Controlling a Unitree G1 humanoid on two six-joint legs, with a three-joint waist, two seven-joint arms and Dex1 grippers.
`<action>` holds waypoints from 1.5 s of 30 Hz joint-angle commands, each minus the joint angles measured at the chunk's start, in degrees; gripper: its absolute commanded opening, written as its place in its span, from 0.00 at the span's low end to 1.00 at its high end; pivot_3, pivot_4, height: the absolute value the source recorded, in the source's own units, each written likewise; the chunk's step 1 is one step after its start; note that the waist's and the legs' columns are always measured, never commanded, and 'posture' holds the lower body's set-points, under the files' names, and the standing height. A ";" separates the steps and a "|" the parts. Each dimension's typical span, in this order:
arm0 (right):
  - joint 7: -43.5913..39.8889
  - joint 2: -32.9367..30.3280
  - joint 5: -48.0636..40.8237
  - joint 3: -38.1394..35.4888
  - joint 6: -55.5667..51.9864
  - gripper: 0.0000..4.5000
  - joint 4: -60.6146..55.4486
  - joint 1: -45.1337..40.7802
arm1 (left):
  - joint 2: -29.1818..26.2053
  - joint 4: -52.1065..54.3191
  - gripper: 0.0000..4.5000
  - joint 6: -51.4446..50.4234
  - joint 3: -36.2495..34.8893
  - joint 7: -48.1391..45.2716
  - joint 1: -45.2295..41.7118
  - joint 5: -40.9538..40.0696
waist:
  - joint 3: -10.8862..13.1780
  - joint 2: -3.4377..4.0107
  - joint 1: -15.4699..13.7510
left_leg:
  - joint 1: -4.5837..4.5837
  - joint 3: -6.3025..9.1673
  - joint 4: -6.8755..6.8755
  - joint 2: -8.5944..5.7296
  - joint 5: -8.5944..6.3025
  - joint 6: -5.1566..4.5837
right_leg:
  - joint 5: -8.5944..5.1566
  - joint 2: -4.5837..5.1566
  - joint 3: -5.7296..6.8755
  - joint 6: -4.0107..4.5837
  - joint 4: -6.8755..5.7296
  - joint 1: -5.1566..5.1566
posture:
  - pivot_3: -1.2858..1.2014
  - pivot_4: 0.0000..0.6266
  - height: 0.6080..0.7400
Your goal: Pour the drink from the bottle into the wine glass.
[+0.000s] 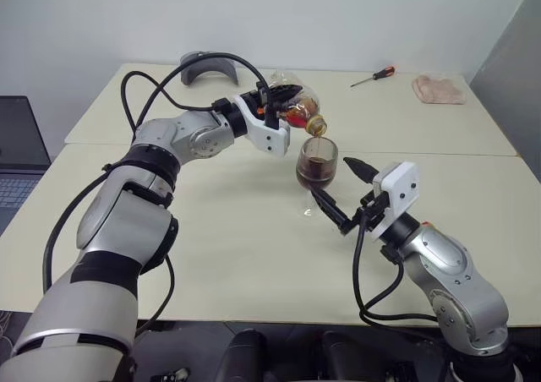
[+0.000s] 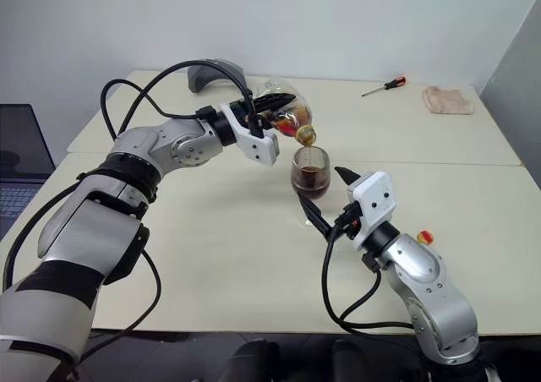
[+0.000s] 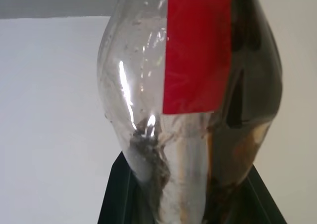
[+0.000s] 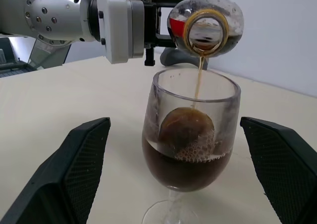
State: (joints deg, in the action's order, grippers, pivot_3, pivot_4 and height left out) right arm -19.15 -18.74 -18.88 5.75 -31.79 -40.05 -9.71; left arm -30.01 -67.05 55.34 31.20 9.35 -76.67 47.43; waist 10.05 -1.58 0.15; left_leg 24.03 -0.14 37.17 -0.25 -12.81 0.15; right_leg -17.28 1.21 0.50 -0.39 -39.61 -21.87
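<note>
Bottle tipped over the wine glass, the pour under way near the middle of the frame.

The left gripper (image 1: 283,93) is clamped on the small clear plastic bottle (image 1: 297,105) with its red label strip, held tilted so the uncapped mouth hangs just above the rim of the clear stemmed wine glass (image 1: 317,164). The right gripper (image 4: 185,174) stands wide apart, its fingers either side of the glass without touching it. A thin stream of dark brown drink (image 4: 199,80) falls into the bowl, now roughly half full and foamy. To do this well, I judge: keep the tilt gentle, mouth centred over the bowl, and right the bottle before the foam nears the rim.
</note>
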 commanded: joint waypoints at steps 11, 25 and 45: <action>-1.57 -0.79 -0.51 -0.76 1.27 1.00 -0.64 -1.00 | 1.04 5.51 0.17 1.34 -6.18 -8.31 2.58 -12.07 | 0.00 0.00 0.08 | 0.01 -0.01 0.05 0.00 0.01 0.02 | 0.00 0.01 -0.02 0.00 -0.04 0.00 | 0.52 0.24 1.00; -12.51 -9.97 -0.12 0.76 8.65 1.00 -3.51 7.16 | 7.63 23.61 0.17 -26.60 -24.15 -30.35 15.59 -43.68 | 0.00 0.00 0.23 | 0.26 0.14 0.74 0.05 -0.01 -0.02 | -0.11 0.00 0.01 -0.03 -0.35 -0.03 | 0.52 0.24 1.00; -16.00 -11.86 -12.22 0.48 -0.29 1.00 -6.34 5.12 | 12.51 39.93 0.17 -54.68 -40.52 -23.32 40.66 -57.77 | -0.04 -0.03 -0.06 | 0.26 0.31 0.80 0.02 -0.08 -0.14 | -0.10 0.00 0.05 -0.03 -0.36 0.08 | 0.52 0.24 1.00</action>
State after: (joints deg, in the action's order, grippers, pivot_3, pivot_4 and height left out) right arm -34.08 -30.35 -29.80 6.17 -32.11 -44.87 -3.85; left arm -17.43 -27.13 -0.62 -8.06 -15.68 -35.21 -11.04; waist 10.00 -1.61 0.10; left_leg 24.29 0.17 37.97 -0.23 -12.90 0.00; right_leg -17.38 1.20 0.55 -0.42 -39.97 -21.79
